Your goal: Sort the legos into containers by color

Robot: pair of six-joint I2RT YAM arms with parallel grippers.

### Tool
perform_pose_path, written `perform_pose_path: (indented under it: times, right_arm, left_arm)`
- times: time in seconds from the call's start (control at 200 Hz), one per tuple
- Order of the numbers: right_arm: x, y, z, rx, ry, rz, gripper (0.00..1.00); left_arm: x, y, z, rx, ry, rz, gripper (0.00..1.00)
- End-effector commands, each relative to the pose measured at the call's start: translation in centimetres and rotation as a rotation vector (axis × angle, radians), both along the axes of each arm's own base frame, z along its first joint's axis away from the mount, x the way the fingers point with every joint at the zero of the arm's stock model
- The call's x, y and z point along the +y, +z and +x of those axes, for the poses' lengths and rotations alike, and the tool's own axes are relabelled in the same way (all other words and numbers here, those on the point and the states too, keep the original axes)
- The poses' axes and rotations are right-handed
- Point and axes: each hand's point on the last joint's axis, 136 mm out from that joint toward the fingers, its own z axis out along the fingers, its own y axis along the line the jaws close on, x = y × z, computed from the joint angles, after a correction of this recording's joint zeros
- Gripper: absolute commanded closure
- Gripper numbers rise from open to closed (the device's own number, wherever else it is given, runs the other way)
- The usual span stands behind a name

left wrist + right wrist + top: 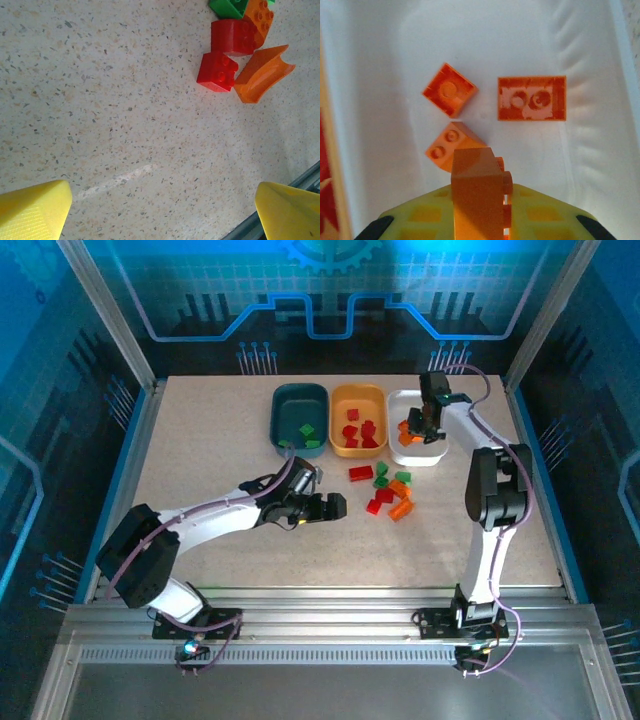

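Three orange bricks [531,98] lie in white tray [380,60], hence right end effector [479,210] grips a fourth brick [476,175] above it; left end effector [162,210] released.

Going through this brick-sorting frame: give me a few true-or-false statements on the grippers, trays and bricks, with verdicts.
1. The right gripper grips an orange brick above the white tray. True.
2. The left gripper is shut on a red brick. False: it is open and empty over the table.
3. The orange tray holds orange bricks. False: it holds red bricks.
4. Loose bricks lie on the table near the trays. True.
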Motion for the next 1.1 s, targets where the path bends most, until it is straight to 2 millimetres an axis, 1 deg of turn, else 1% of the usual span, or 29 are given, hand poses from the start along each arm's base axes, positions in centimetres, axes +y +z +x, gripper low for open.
perform_pose_path:
  times: [0.0,0.045,0.085,0.12,0.16,0.195,0.205,0.25,0.3,0.32,0.33,0.36,0.42,0.455,0.51,0.575,0.635,0.725,0.815,0.855,0.92,1.051,1.096]
  right_arm:
    - [0.3,1.2,0.5,0.004,0.021,0.061,0.7]
    - [0.3,1.2,0.6,0.012,0.023,0.082,0.58]
    - [0.4,1.7,0.4,0.015,0.023,0.091,0.48]
    - [0.5,2.4,0.2,0.002,0.024,0.088,0.44]
    - [0.4,3.4,-0.3,-0.023,0.018,0.083,0.42]
    - [0.4,4.1,-0.9,-0.045,0.01,0.083,0.41]
    - [0.4,4.6,-1.0,-0.059,0.007,0.083,0.41]
    - [0.4,5.8,-2.1,-0.087,-0.006,0.089,0.4]
    - [0.7,7.1,-3.6,-0.129,-0.015,0.103,0.4]
    - [0.9,7.3,-4.4,-0.141,-0.016,0.106,0.4]
    - [0.9,7.1,-4.8,-0.14,-0.019,0.107,0.4]
    - [1.2,7.7,-6.1,-0.166,-0.025,0.116,0.39]
    - [1.9,7.6,-8.7,-0.191,-0.025,0.127,0.39]
    - [2.0,7.6,-10.2,-0.2,-0.034,0.128,0.38]
    - [2.4,6.8,-12.3,-0.195,-0.023,0.14,0.38]
    - [3.0,6.9,-14.3,-0.186,0.024,0.165,0.42]
    - [3.1,7.4,-15.5,-0.179,0.046,0.175,0.43]
    - [3.9,7.7,-16.5,-0.199,0.075,0.22,0.44]
    - [3.3,7.6,-16.9,-0.215,0.047,0.204,0.44]
    - [3.0,7.5,-17.0,-0.222,0.033,0.203,0.44]
    - [3.0,7.6,-17.0,-0.239,0.027,0.212,0.43]
    - [3.1,7.6,-17.2,-0.249,0.023,0.222,0.43]
    - [3.1,7.9,-17.1,-0.261,0.021,0.228,0.43]
  left_arm:
    - [-0.5,0.9,0.5,-0.039,-0.031,0.036,0.04]
    - [-0.7,0.7,0.5,-0.051,-0.046,0.079,0.04]
    - [-0.9,0.5,0.6,-0.067,-0.066,0.131,0.04]
    - [-1.3,0.3,0.6,-0.078,-0.09,0.179,0.04]
    - [-1.9,0.2,0.7,-0.091,-0.12,0.232,0.05]
    - [-2.6,0.2,0.9,-0.113,-0.152,0.273,0.06]
    - [-2.8,0.1,0.9,-0.117,-0.161,0.286,0.06]
    - [-3.8,0.0,1.3,-0.14,-0.192,0.33,0.08]
    - [-5.1,-0.4,1.6,-0.156,-0.23,0.361,0.11]
    - [-5.6,-0.4,1.8,-0.164,-0.243,0.369,0.12]
    - [-5.8,-0.6,1.8,-0.165,-0.252,0.374,0.13]
    - [-6.6,-0.8,2.1,-0.179,-0.272,0.385,0.15]
    - [-7.9,-1.2,2.8,-0.203,-0.302,0.418,0.18]
    - [-8.6,-1.5,3.1,-0.211,-0.318,0.43,0.22]
    - [-9.6,-1.9,3.5,-0.212,-0.344,0.446,0.28]
    - [-10.6,-2.4,4.1,-0.213,-0.36,0.459,0.3]
    - [-11.1,-2.7,4.6,-0.218,-0.361,0.476,0.31]
    - [-11.5,-3.8,5.4,-0.215,-0.372,0.506,0.31]
    - [-12.1,-4.8,5.7,-0.205,-0.386,0.517,0.32]
    - [-12.3,-5.0,5.9,-0.201,-0.385,0.528,0.35]
    - [-12.2,-5.6,6.2,-0.192,-0.379,0.547,0.41]
    - [-11.7,-6.1,6.5,-0.185,-0.355,0.583,0.45]
    - [-11.6,-6.3,6.6,-0.186,-0.356,0.592,0.45]
